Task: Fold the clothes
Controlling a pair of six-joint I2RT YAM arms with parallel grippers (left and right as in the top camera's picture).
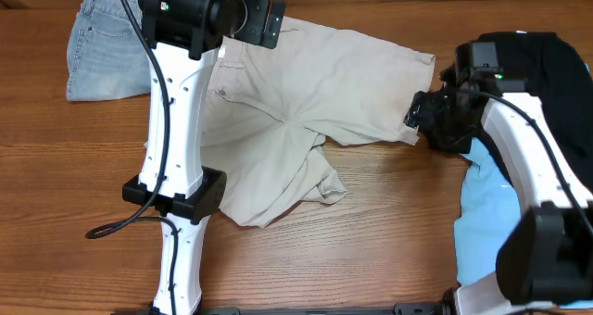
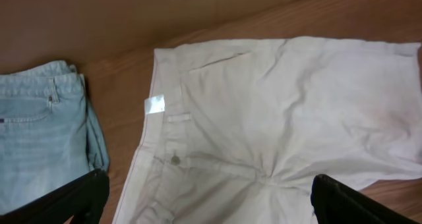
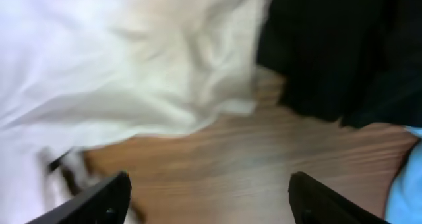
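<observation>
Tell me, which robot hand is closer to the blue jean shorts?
Left. The left gripper hangs over the waistband of the beige shorts, beside the jean shorts; the right gripper is at the far hem.

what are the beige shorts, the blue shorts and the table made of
The beige shorts look like matte woven cotton: soft creases, no sheen. The blue shorts look like faded denim, with stitched pocket seams. The table shows wood grain; solid wood or laminate, I cannot tell.

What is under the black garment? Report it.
Light-blue cloth shows just below the black garment; the right arm covers where they meet, so anything beneath the garment is hidden.
</observation>
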